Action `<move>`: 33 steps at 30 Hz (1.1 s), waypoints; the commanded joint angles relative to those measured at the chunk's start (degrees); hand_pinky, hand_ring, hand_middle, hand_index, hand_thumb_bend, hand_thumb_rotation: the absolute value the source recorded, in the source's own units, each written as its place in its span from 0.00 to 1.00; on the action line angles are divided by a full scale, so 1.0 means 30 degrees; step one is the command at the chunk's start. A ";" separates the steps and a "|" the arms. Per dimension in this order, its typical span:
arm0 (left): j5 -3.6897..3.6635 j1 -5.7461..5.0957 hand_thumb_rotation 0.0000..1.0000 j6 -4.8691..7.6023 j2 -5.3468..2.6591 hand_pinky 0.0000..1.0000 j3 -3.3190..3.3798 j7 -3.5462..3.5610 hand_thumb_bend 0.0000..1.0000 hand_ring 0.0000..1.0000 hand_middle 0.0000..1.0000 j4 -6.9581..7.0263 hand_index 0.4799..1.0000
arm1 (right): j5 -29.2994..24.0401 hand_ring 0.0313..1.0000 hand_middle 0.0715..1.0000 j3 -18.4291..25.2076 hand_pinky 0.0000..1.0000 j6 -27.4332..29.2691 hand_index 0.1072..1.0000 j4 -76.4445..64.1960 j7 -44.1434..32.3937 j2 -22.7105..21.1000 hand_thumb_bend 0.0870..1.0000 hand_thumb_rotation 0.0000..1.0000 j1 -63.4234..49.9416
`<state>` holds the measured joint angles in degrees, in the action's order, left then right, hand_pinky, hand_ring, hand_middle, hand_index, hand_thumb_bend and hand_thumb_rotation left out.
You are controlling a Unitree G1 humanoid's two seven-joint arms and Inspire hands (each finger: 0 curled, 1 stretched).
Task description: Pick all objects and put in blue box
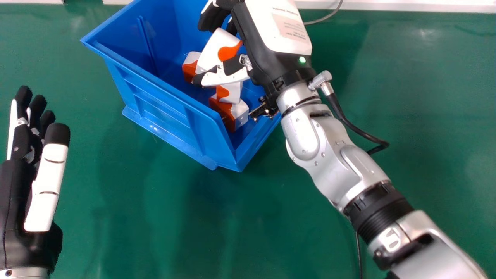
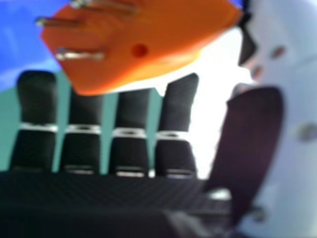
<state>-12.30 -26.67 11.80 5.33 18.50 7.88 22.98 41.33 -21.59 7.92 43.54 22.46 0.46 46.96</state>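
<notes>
One orange-and-white piece [image 1: 211, 54] is what the right hand [image 1: 271, 31] has pinched between thumb and bent fingers, right there inside the blue box [image 1: 155, 108]. It's a chunky, smooth thing, glossy white on one part and bright orange on the other, with a wavy line where the colours meet. Up close in the right hand view, its orange face carries three metal pins and one small round hole.

Past it in the box I count one more piece [image 1: 189, 68] just beside, and nearer the box's close corner some lower orange-and-white shapes [image 1: 234, 112]; one piece or two, I honestly can't tell.

The box, just the one, is plain blue with ribbed, sloping sides, sitting on a shiny green surface [image 1: 155, 224]. Off to its side, well apart, the left hand [image 1: 45, 186] is open, fingers stretched out. A pale strip [image 1: 407, 5] runs along the far edge, with one thin grey cable [image 1: 327, 16] reaching it.
</notes>
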 commanded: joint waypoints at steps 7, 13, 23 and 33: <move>0.0215 -0.0039 0.74 -0.0055 -0.0031 0.95 0.0201 -0.0491 0.68 0.97 0.97 0.0475 0.95 | -0.0881 0.39 0.46 0.0159 0.30 -0.0350 0.44 0.2327 0.0775 0.0724 0.45 0.00 0.2089; 0.0280 -0.0132 0.72 -0.0316 -0.0053 0.93 0.0142 -0.0717 0.69 0.96 0.96 0.0815 0.93 | -0.1066 0.39 0.45 -0.0097 0.30 -0.0604 0.45 0.3326 0.0724 0.0752 0.45 0.00 0.2712; 0.0207 -0.0170 0.71 -0.0246 0.0012 0.90 0.0168 -0.0578 0.71 0.94 0.95 0.0777 0.91 | -0.1007 0.40 0.47 -0.0486 0.31 -0.0515 0.45 0.4566 0.1116 0.0661 0.45 0.00 0.3410; 0.0245 -0.0212 0.70 -0.0386 -0.0087 0.90 0.0189 -0.0688 0.72 0.94 0.94 0.0872 0.90 | -0.1131 0.40 0.48 -0.0589 0.31 -0.0960 0.44 0.4540 0.0778 0.0810 0.45 0.00 0.3484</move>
<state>-11.40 -26.84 10.39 5.12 18.53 6.06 23.84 38.45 -23.05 5.65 57.56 25.15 2.48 55.65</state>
